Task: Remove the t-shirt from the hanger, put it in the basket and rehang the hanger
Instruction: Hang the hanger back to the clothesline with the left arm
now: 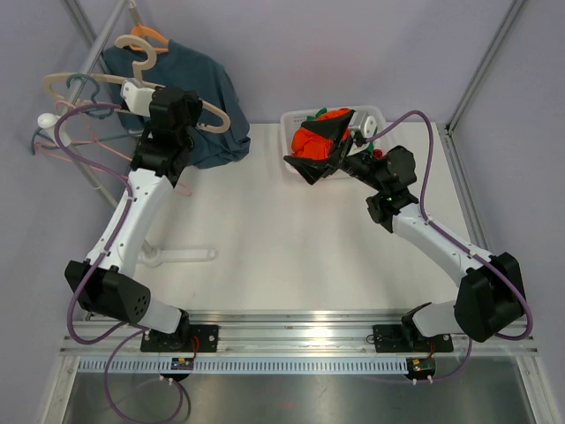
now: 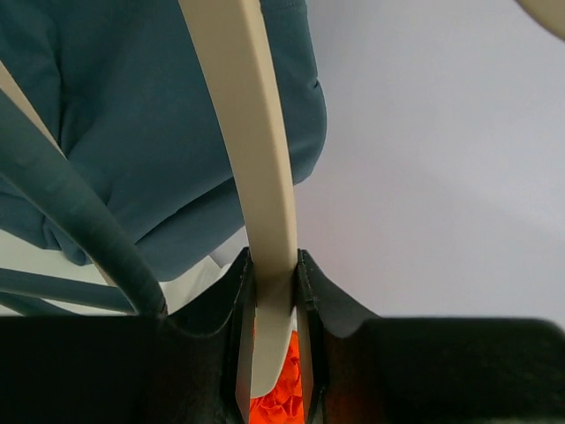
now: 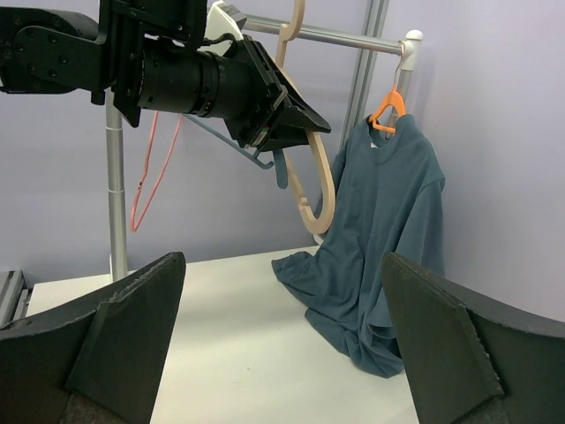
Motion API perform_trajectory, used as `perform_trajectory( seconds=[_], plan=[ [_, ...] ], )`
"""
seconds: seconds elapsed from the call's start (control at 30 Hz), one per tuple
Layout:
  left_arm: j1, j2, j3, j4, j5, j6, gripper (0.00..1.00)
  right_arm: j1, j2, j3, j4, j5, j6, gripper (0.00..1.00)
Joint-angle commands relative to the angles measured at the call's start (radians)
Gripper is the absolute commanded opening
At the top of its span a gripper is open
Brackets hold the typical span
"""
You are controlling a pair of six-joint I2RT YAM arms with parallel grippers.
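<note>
Clamping a cream hanger (image 2: 256, 132), left claw (image 2: 274, 283) flanks the limp t-shirt (image 3: 388, 221), likely best pinched at its hem; right claw (image 3: 282, 283) gapes.

T-shirt (image 3: 380, 238): dark teal, short-sleeved, hung by the neck on orange hanger (image 3: 388, 109), 11 o'clock in top view; hem crumpled on tabletop (image 3: 238, 353).

The left gripper (image 1: 196, 115) is seen raised above the counter (image 1: 282, 238), with a beige hanger (image 1: 222, 118) crossing it. Just beyond it, a teal t-shirt (image 1: 207, 84) is hung on an orange hanger (image 1: 141, 37). The right gripper (image 1: 320, 143) is spread wide above a white bin (image 1: 375, 113), with orange cloth (image 1: 307, 139) seen between its jaws.
</note>
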Motion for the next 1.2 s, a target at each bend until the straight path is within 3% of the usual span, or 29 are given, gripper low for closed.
perform_trajectory(
  seconds=[0.0, 0.33, 0.63, 0.8, 1.1, 1.17],
  plan=[
    [-0.002, 0.000, 0.081, -0.012, -0.101, 0.038, 0.00, -0.008, -0.028, 0.012, 0.019, -0.014, -0.010, 0.99],
    [-0.024, 0.023, 0.170, -0.082, -0.188, 0.119, 0.00, -0.006, -0.020, 0.021, 0.008, -0.025, -0.008, 1.00],
    [-0.001, 0.049, 0.240, -0.208, -0.164, 0.056, 0.00, -0.006, -0.016, 0.024, 0.007, -0.034, -0.007, 1.00],
    [0.056, 0.069, 0.262, -0.254, -0.036, 0.002, 0.00, -0.008, -0.015, 0.028, 0.001, -0.035, -0.010, 0.99],
    [0.067, 0.063, 0.225, -0.260, -0.047, -0.056, 0.00, -0.008, -0.015, 0.026, 0.002, -0.039, -0.010, 1.00],
    [0.080, 0.066, 0.228, -0.265, 0.007, -0.079, 0.00, -0.008, -0.017, 0.026, 0.001, -0.039, -0.011, 0.99]
  ],
)
